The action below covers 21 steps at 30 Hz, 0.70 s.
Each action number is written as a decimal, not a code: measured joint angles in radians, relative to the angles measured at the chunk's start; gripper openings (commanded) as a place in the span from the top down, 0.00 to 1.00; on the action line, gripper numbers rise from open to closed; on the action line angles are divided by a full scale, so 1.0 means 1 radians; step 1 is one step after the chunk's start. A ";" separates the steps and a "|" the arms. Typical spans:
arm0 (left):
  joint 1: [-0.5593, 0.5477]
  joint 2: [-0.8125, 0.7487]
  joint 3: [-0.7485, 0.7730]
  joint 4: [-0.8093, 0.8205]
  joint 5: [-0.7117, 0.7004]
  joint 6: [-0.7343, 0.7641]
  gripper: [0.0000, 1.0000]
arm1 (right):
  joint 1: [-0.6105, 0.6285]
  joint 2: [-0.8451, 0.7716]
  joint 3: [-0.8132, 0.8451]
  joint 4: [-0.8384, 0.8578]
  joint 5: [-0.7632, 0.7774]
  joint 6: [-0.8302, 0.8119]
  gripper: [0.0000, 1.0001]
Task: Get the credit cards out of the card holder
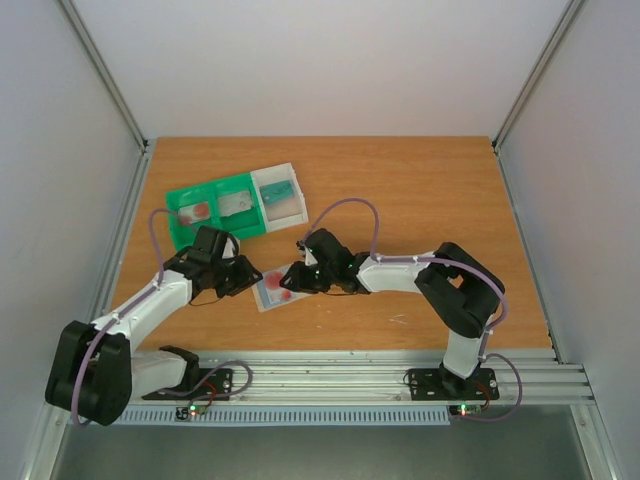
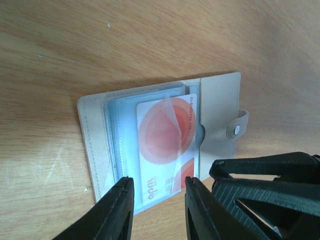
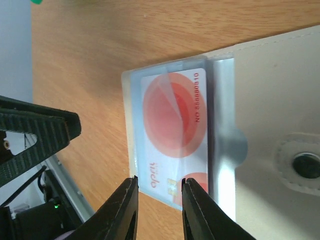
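Three credit cards [image 1: 197, 212] seem to lie in the tray [image 1: 210, 184] beyond the card holder [image 2: 220, 110], itself open on the surface [image 1: 420, 200]. One white-and-red card [image 2: 165, 135] sits sleeved inside, not yet drawn. The left end effector [image 2: 159, 181] and right end effector [image 3: 160, 181] straddle its edge, fingers apart, gripping nothing.

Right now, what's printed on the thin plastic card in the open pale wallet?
The thin plastic card is white with orange-red circles; clearest in right wrist view.
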 measured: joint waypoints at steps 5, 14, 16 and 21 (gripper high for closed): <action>0.000 0.024 0.000 0.014 0.025 0.005 0.78 | -0.004 0.026 0.028 -0.031 0.004 -0.015 0.74; 0.000 0.170 -0.008 0.108 0.078 0.000 0.82 | -0.005 0.055 0.055 -0.072 0.003 -0.029 0.72; 0.000 0.172 -0.016 0.116 0.079 0.000 0.83 | -0.005 0.055 0.055 -0.080 0.002 -0.033 0.73; 0.000 0.177 -0.029 0.142 0.080 -0.001 0.86 | -0.006 0.055 0.055 -0.082 -0.003 -0.037 0.74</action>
